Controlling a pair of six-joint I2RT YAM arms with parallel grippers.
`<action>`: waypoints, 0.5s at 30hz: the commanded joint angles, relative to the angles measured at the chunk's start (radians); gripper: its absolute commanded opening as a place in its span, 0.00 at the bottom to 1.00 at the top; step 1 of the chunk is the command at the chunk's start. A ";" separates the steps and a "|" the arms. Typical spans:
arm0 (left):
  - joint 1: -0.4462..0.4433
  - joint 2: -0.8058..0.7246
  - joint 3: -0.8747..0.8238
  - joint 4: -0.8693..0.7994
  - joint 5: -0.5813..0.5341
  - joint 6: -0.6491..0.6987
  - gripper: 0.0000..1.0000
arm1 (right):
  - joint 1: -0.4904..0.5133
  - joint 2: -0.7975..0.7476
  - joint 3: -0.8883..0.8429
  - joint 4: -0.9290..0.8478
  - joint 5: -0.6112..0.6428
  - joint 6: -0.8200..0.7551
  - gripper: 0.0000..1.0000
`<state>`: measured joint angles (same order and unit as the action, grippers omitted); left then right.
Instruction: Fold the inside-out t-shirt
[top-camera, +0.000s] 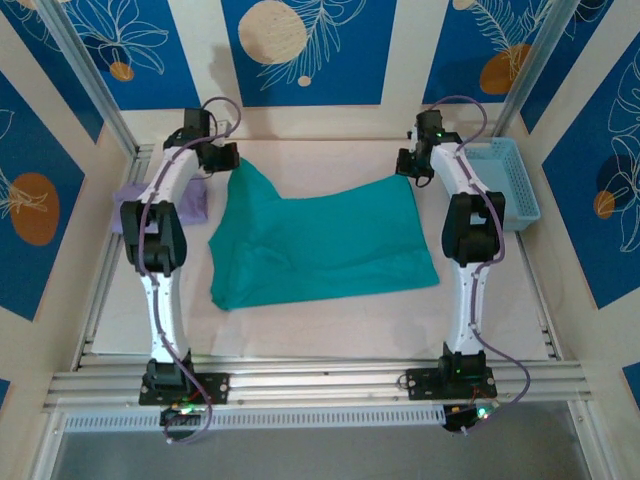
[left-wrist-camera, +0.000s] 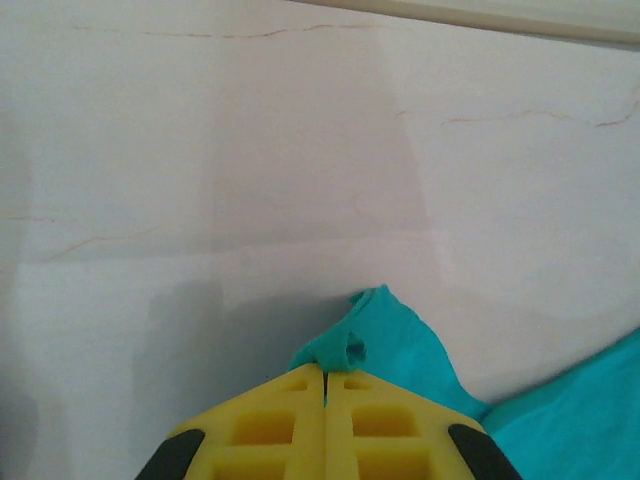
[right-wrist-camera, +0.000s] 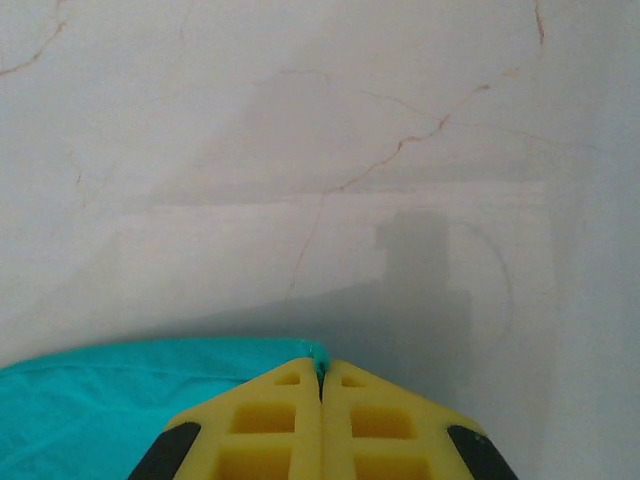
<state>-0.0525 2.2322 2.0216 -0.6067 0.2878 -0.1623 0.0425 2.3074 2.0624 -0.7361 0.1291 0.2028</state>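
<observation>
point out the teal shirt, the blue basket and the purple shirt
teal shirt (top-camera: 320, 245): top external view, middle of the cloth
blue basket (top-camera: 522, 218): top external view, its near wall
purple shirt (top-camera: 192, 208): top external view, edge nearest the teal shirt

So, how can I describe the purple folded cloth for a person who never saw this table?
On the pale marble-look table, find the big teal-green cotton t-shirt spread in the middle. Look to its left, under the left arm: the small lavender-purple folded cloth lies there. It alone is pale purple and compactly folded; the light blue plastic basket stands on the opposite, right side.
</observation>
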 joint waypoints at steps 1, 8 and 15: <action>0.012 -0.131 -0.122 0.080 0.030 -0.035 0.00 | 0.000 -0.098 -0.069 0.025 -0.012 -0.050 0.00; 0.006 -0.482 -0.550 0.231 0.050 -0.112 0.00 | -0.007 -0.301 -0.354 0.111 0.049 -0.070 0.00; 0.002 -0.830 -0.949 0.320 0.060 -0.215 0.00 | -0.031 -0.458 -0.587 0.136 0.065 -0.008 0.00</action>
<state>-0.0525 1.4750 1.1713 -0.3458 0.3176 -0.3138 0.0280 1.8954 1.5307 -0.6189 0.1734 0.1677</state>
